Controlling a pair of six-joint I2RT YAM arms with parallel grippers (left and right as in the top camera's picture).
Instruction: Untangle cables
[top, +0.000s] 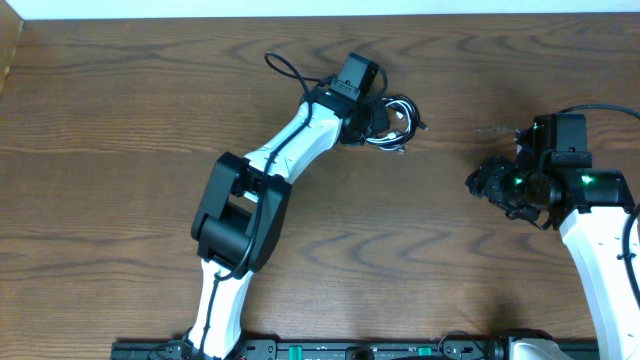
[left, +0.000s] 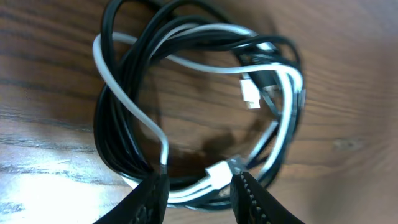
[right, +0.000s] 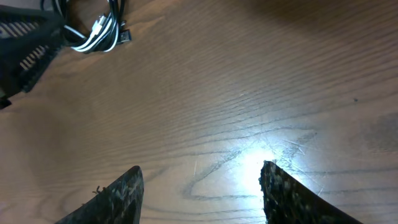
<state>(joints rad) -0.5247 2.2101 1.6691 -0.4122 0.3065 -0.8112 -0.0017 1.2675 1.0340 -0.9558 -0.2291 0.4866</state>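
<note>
The right tool (top: 492, 186) sits nearest the robot's side of the table (top: 120, 120), about halfway up on the right. In its wrist view, the right tool (right: 199, 180) shows its two dark fingers (right: 118, 199) standing well apart over bare, brightly lit wood. There is nothing between them and nothing held.

Farther out, near the middle of the table, the left arm (top: 300, 140) reaches diagonally away from its base. The left tool (top: 378, 118) is at the near-left edge of the cables (top: 402, 122), which lie as a small coiled bundle on the wood, well apart from the right tool.

In the left wrist view, the left tool (left: 200, 190) has its fingertips (left: 152, 196) partly apart. They straddle the closest part of the loop, and a white plug end (left: 217, 173) and a few strands lie in the gap. It cannot be told whether the pads actually pinch those strands or only stand over them.

Beyond the fingertips the bundle opens into a rough ring. The black cable (left: 118, 146) makes several turns around it, and the white cable (left: 127, 93) threads through those turns. A second small white plug (left: 250, 94) points into the ring's open centre.

From the right wrist view the cables (right: 99, 34) show at the far top left, just beside the dark left tool (right: 28, 43).
</note>
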